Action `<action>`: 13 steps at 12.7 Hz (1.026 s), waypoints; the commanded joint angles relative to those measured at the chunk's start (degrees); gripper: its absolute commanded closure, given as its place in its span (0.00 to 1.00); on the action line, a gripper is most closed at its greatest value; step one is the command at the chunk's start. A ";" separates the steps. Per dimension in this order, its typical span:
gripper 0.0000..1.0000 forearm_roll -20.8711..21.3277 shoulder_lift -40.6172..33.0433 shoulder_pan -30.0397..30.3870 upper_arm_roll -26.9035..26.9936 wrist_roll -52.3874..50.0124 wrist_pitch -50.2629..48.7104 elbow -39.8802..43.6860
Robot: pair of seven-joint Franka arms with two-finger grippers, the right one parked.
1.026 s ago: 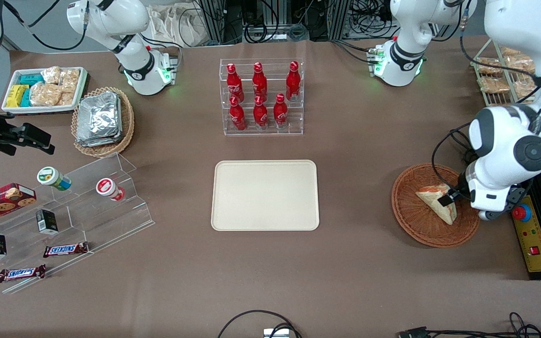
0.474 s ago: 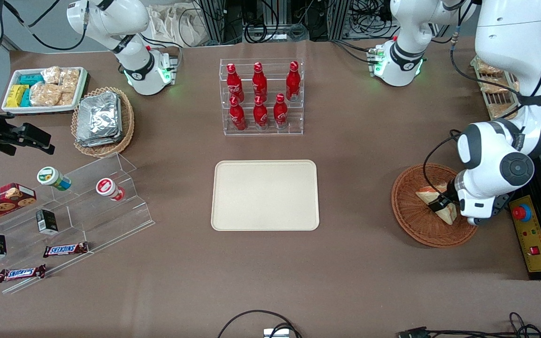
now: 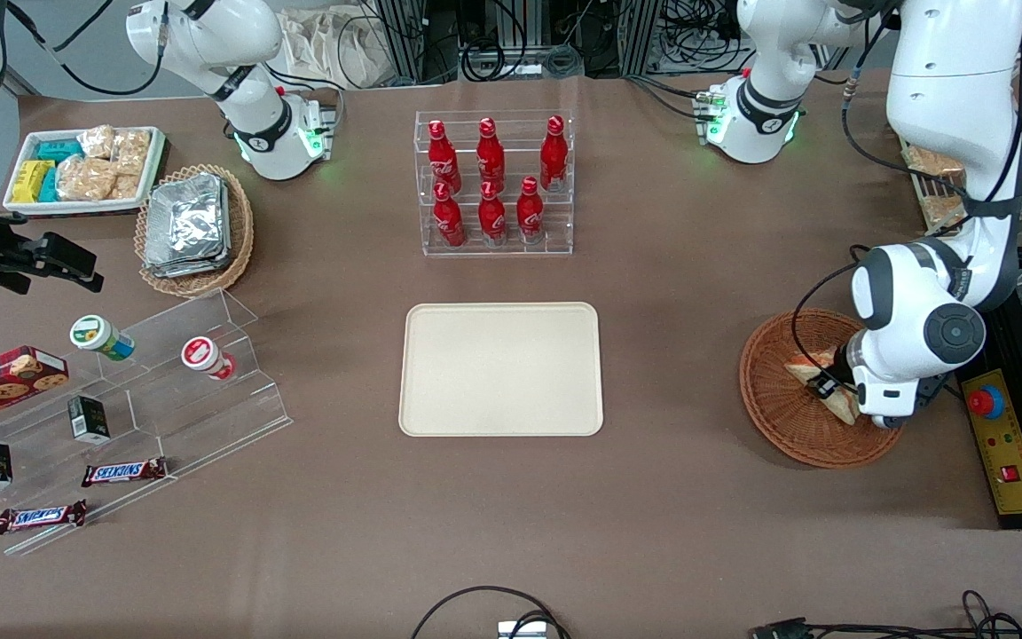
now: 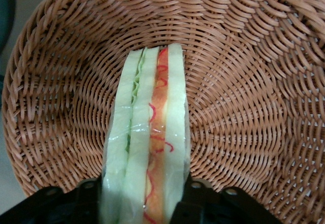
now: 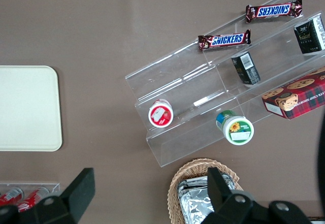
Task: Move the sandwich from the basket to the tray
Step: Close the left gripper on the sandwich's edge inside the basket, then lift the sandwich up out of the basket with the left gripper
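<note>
Brown cloth covers the surface [image 3: 697,497], and the basket [image 3: 773,422] sits toward the working arm's end of it, well apart from the tray [image 3: 500,368] at the middle. Taking the basket as the landmark: the sandwich [image 4: 147,153] lies in it on the woven floor, cut edge up, showing pale bread, a green layer and an orange-red layer under clear wrap. The claw [image 4: 144,196] is down inside the basket with one dark finger on either side of the sandwich's near end, both faces seemingly touched, so I judge it clenched on the sandwich, though the sandwich has not yet left the weave.

Risks from here, as I judge them: the grip is at one end of a long wedge, so on lifting the free end could sag or swing and slide out of the slick wrap. Squeezing soft bread harder may crush it. A low carry toward the tray could snag the sandwich's tip on the basket's rim and drag the basket along.
</note>
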 commanded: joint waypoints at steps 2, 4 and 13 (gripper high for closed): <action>1.00 0.58 -2.09 -0.07 0.04 5.16 -0.15 0.65; 1.00 0.76 -5.51 -0.07 0.04 12.53 -1.37 2.23; 1.00 5.51 -8.44 -4.46 -18.30 23.07 -34.08 28.34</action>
